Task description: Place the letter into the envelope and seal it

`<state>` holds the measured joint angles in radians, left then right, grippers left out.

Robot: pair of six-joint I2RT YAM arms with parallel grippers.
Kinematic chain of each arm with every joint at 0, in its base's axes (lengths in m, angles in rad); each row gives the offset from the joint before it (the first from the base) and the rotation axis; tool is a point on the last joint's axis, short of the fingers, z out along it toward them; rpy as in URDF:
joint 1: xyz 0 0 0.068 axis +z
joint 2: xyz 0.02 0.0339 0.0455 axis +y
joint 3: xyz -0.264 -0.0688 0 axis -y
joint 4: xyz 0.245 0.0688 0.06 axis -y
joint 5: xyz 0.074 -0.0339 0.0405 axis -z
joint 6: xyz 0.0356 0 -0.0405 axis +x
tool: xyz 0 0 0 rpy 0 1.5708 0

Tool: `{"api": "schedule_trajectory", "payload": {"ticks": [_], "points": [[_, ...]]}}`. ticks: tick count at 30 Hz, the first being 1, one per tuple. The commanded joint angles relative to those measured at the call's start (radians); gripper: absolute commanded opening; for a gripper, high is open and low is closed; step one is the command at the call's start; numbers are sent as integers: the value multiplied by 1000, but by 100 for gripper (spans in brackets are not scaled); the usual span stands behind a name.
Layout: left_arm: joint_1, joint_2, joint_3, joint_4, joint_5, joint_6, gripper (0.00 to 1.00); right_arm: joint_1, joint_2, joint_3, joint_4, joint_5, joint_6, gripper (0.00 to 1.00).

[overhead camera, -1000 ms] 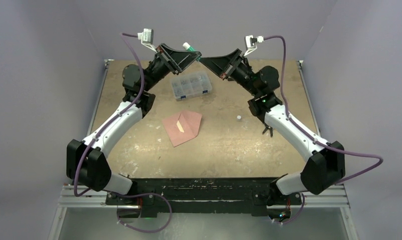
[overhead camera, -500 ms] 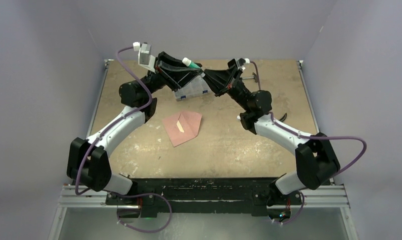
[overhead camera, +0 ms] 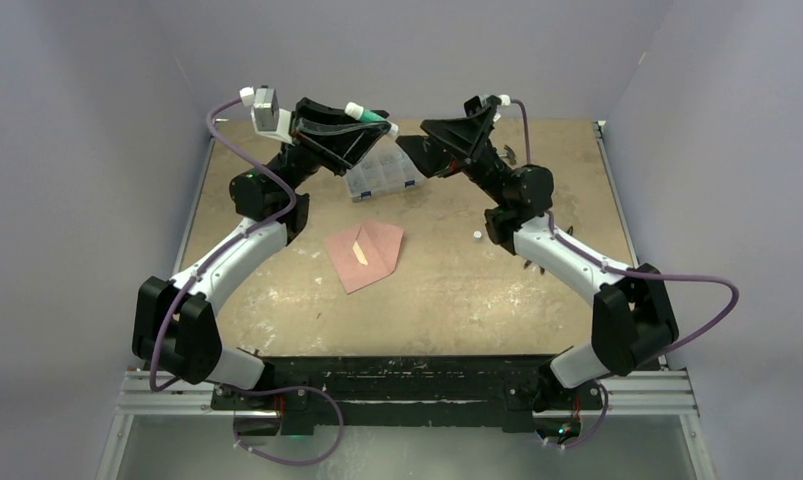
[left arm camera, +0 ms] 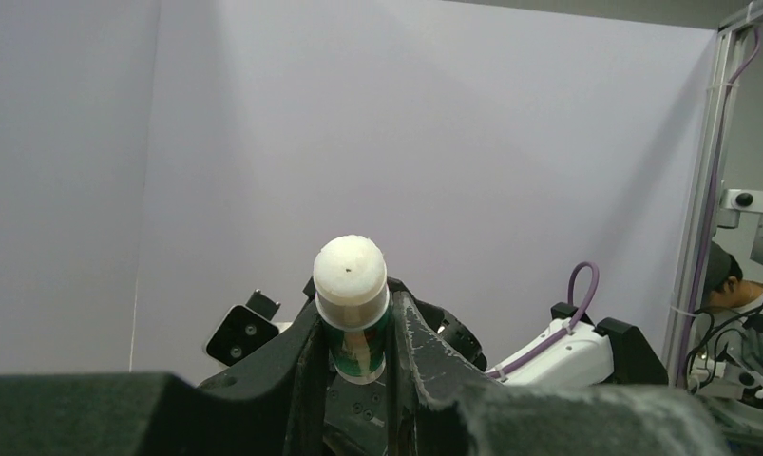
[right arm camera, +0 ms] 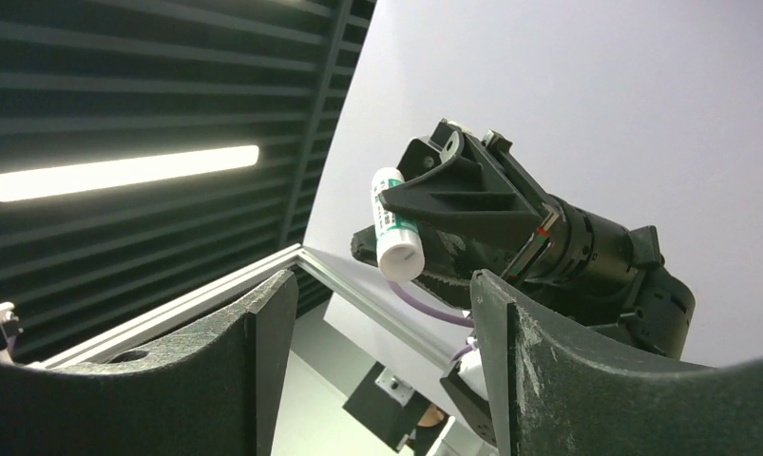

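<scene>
clear compartment box (overhead camera: 375, 182) on worn table (overhead camera: 457, 295), small white piece (overhead camera: 476, 235) apart, green-white tube (overhead camera: 367, 113) high above

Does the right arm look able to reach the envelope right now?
Probably yes: its end effector is open and empty, held high, and the envelope lies uncovered with nothing between them.

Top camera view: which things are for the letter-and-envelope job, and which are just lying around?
For the job:
- envelope
- letter, a pale strip showing on the envelope
- glue stick, probably for sealing, gripped by the left gripper

Just lying about:
- clear compartment box
- small white bit on the table; can't tell what it is
</scene>
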<state>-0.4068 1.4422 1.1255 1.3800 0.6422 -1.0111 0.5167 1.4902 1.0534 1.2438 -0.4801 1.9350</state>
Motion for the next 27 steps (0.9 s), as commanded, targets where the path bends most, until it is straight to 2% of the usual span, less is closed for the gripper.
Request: {"api": "schedule_trajectory", "payload": {"ticks": [1,6,10,17,21,27], "points": [[3,7,25,95,-62,-64,0,12,20,98,-24,-78,-68,70],[0,27,28,137,-53,-104,0,30,55,154,-42,-100,-83,69],[0,30,28,125,-37,-97,0,40,87,182,-1,-95,-58,50],[0,37,30,134,-23,-106,0,52,127,176,104,-60,6,29],[0,36,25,135,-5,-112,0,52,137,178,114,-52,15,29],[0,28,13,126,-16,-94,0,54,157,217,124,-75,21,38]]}}
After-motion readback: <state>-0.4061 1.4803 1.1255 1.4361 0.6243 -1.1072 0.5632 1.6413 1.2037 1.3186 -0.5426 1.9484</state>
